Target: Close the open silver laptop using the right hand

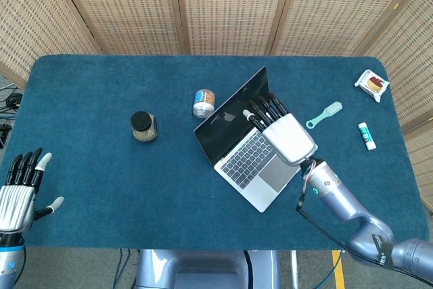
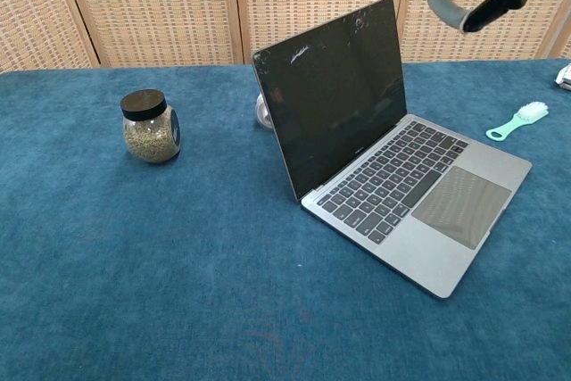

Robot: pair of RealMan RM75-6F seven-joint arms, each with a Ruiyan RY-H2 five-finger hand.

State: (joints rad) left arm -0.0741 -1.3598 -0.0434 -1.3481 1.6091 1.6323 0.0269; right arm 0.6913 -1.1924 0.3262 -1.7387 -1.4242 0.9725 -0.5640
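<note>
The blue-covered bench (image 1: 88,99) carries the silver laptop (image 1: 260,167) near its middle, turned at an angle with its lid upright and screen dark, so the task is not yet done. The right hand (image 1: 283,130) hangs above the keyboard with fingers half bent, holding nothing, its fingertips near the lid's top edge (contact cannot be told), seemingly placed to push it down. The left hand (image 1: 19,191) rests open at the bench's near corner, well apart, since the task does not call for it
</note>
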